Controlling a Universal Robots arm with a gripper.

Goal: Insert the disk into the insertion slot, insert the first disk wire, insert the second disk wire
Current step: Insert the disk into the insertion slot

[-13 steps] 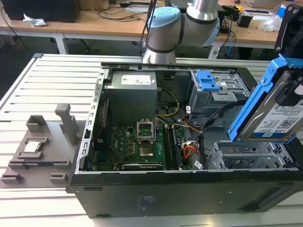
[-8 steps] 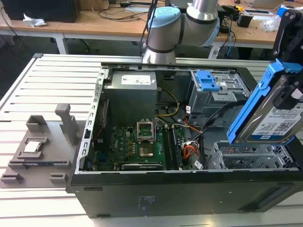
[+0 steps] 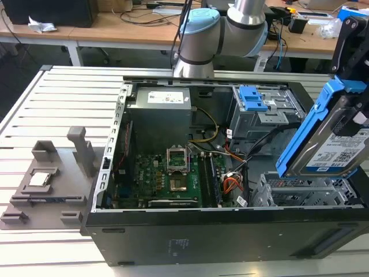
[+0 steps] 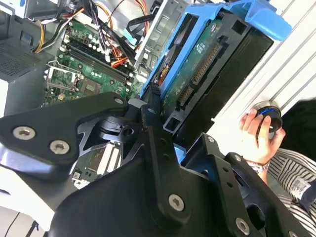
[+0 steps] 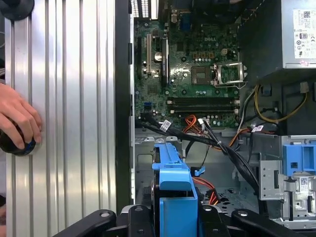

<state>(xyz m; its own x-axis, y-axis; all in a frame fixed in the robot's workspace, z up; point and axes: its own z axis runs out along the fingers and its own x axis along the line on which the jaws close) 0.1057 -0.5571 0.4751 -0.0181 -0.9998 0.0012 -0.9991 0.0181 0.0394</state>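
My gripper (image 3: 353, 112) is shut on the disk (image 3: 331, 147), a silver drive with a white-and-blue label in a bright blue carrier. It hangs tilted at the exterior view's right, just above the insertion slot (image 3: 300, 191), a low grey perforated cage in the open computer case. The disk is apart from the cage. In the second wrist view the black fingers (image 4: 150, 106) clamp the disk (image 4: 197, 74) by its broad faces. The first wrist view has the blue carrier (image 5: 173, 180) between the gripper's arms (image 5: 173, 219). Black and orange cables (image 3: 253, 151) lie loose beside the cage.
A taller grey cage with a blue plastic piece (image 3: 253, 98) stands behind the low one. Motherboard (image 3: 167, 173) and power supply (image 3: 158, 112) take up the rest of the case. A grey fixture (image 3: 52, 179) sits on the slatted table. A person's hand (image 5: 17, 118) rests on a round knob (image 4: 269, 111).
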